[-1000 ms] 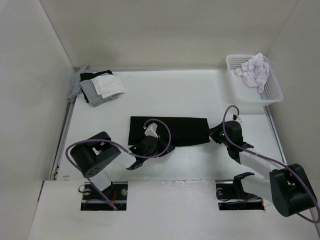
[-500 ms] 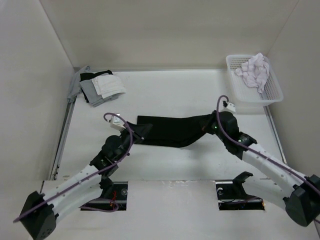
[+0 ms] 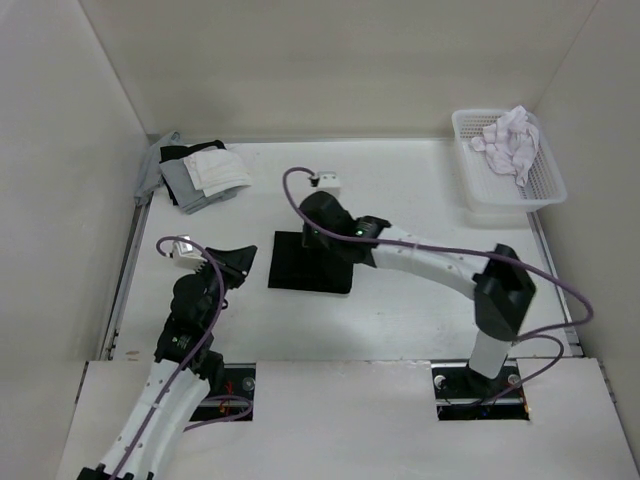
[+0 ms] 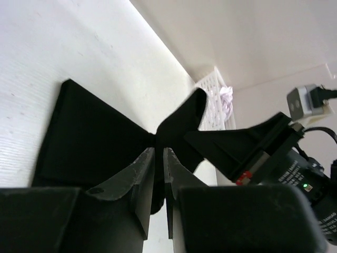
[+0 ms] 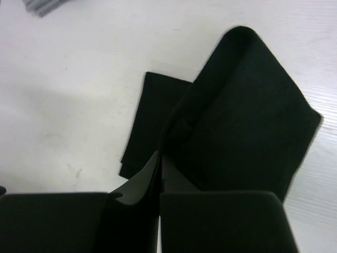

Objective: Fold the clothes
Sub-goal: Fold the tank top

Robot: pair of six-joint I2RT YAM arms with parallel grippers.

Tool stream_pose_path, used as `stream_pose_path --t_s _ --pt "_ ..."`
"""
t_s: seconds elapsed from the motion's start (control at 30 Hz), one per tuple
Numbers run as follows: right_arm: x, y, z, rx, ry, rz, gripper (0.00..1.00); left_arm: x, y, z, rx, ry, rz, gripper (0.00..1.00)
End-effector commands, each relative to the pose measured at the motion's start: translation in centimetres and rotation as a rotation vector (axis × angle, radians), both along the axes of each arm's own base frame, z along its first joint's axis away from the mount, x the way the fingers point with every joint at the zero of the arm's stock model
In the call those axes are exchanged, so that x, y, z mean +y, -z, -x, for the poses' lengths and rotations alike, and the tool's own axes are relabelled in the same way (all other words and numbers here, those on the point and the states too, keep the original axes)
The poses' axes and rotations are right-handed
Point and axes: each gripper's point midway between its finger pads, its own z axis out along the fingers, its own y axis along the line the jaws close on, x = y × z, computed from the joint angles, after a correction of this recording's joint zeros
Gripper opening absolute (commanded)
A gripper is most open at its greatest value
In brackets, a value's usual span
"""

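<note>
The clothes (image 3: 310, 268), one plain black garment, lie left of the table's middle as a small doubled-over rectangle. My right gripper (image 3: 318, 236) reaches across from the right and is shut on the garment's upper layer. In the right wrist view that layer (image 5: 247, 121) rises as a flap from my right gripper (image 5: 159, 158), above the flat part (image 5: 150, 116). My left gripper (image 3: 246, 259) stands just left of the garment, apart from it. In the left wrist view its jaws (image 4: 158, 151) show a narrow gap with bare table behind, and the garment (image 4: 89, 142) lies beyond them.
A pile of grey, white and black garments (image 3: 200, 172) sits at the back left corner. A white basket (image 3: 545, 190) holding a white cloth (image 3: 510, 140) stands at the back right. A rail (image 3: 128, 262) runs along the table's left edge.
The right gripper has carried its end of the garment leftward over the rest, halving its length. The left gripper has let go of the cloth and drawn back to the left.
</note>
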Motion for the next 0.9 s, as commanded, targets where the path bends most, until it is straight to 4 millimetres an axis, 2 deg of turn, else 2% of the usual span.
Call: stream_pose_path --t_s 0.0,0.07,0.17,0.23,0.3,0.37,0.43,0.47,0.53,0.57,0.67,0.77,0.87 --pt "3.7 1.0 -0.3 0.014 -0.052 0.094 0.01 0.4 -0.3 0.1 -0.009 0.02 0.009 0.12" --pt "6.4 2.9 -0.1 0.047 -0.089 0.114 0.05 1.0 0.0 0.0 0.0 0.01 0.019 0.13" --pt "9.8 4.9 0.9 0.088 -0.139 0.094 0.18 1.7 0.8 -0.2 0.021 -0.007 0.023 0.14" --pt "11.3 5.1 1.6 0.101 -0.166 0.057 0.3 1.9 1.0 -0.5 0.022 -0.023 0.021 0.14" --pt "11.4 4.3 2.0 0.095 -0.175 0.013 0.36 2.0 0.9 -0.7 0.014 -0.033 0.02 0.14" --pt "10.6 2.8 2.7 0.072 -0.187 -0.034 0.37 2.0 0.8 -1.1 0.009 -0.043 0.013 0.14" --pt "8.7 1.3 3.0 0.041 -0.175 -0.079 0.37 1.6 0.9 -1.5 0.015 -0.031 0.009 0.14" --pt "7.4 0.8 2.6 0.024 -0.156 -0.104 0.37 1.1 1.0 -1.8 0.018 -0.017 0.008 0.14" --pt "5.4 0.7 1.6 0.014 -0.127 -0.136 0.3 -0.2 1.2 -2.3 0.021 0.023 0.008 0.14" --pt "4.3 1.4 1.1 0.031 -0.125 -0.148 0.21 -1.0 1.4 -2.6 0.024 0.046 0.005 0.14" --pt "3.0 3.4 0.1 0.067 -0.146 -0.186 0.07 -3.7 2.6 -3.6 0.049 0.104 -0.023 0.14" --pt "2.0 5.0 -0.5 0.09 -0.131 -0.256 0.04 -5.7 4.4 -4.4 0.082 0.135 -0.048 0.14" --pt "1.4 6.3 0.8 0.109 -0.137 -0.326 0.04 -6.2 7.3 -5.0 0.147 0.144 -0.058 0.14"
